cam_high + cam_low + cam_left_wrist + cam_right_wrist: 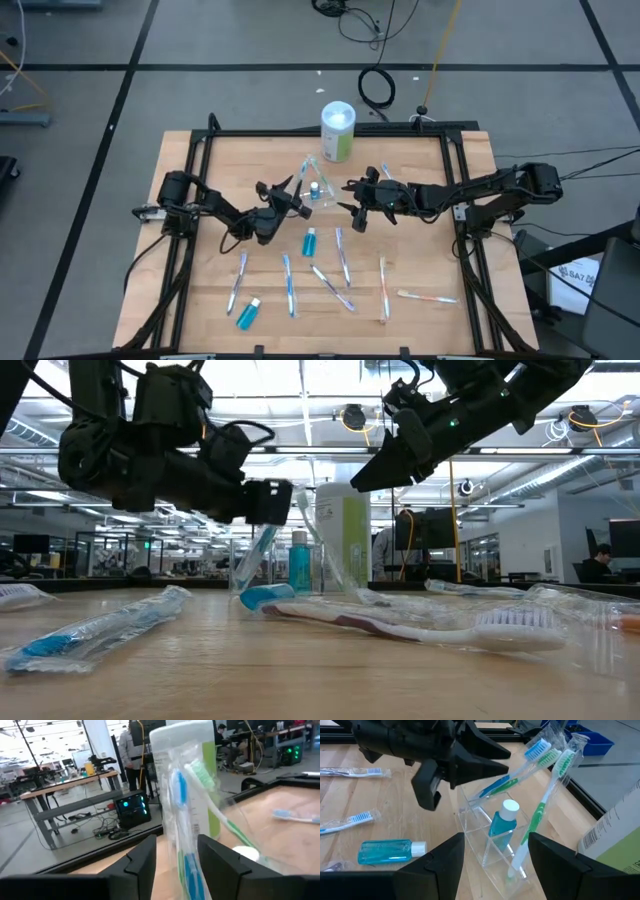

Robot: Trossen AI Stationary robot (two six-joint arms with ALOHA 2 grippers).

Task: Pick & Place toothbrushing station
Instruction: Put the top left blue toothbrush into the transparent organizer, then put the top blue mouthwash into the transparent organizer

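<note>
A clear plastic cup (487, 842) stands mid-table (316, 188), just in front of the canister. It holds a blue white-capped tube (502, 821), two green-bristled toothbrushes (540, 812) and a wrapped blue toothbrush (501, 784) that leans toward my left gripper. My left gripper (297, 200) is at the cup's left, level and open, with the blue brush's wrapped shaft (186, 862) between its fingers. My right gripper (353, 205) hovers open to the cup's right and higher, with nothing between its fingers (495, 870). My left gripper has its fingers (144, 857) on either side of the wrapped blue toothbrush's shaft, coming level from the table's left. There is a gap on at least one side. I cannot tell whether the wrapper touches the other finger. The brush leans with its lower end in the cup.
A tall white-and-green canister (338, 131) stands close behind the cup. Several wrapped toothbrushes (290, 285) lie loose on the near half of the table, along with two blue tubes (310, 241) (248, 313). A black frame (330, 131) borders the work area.
</note>
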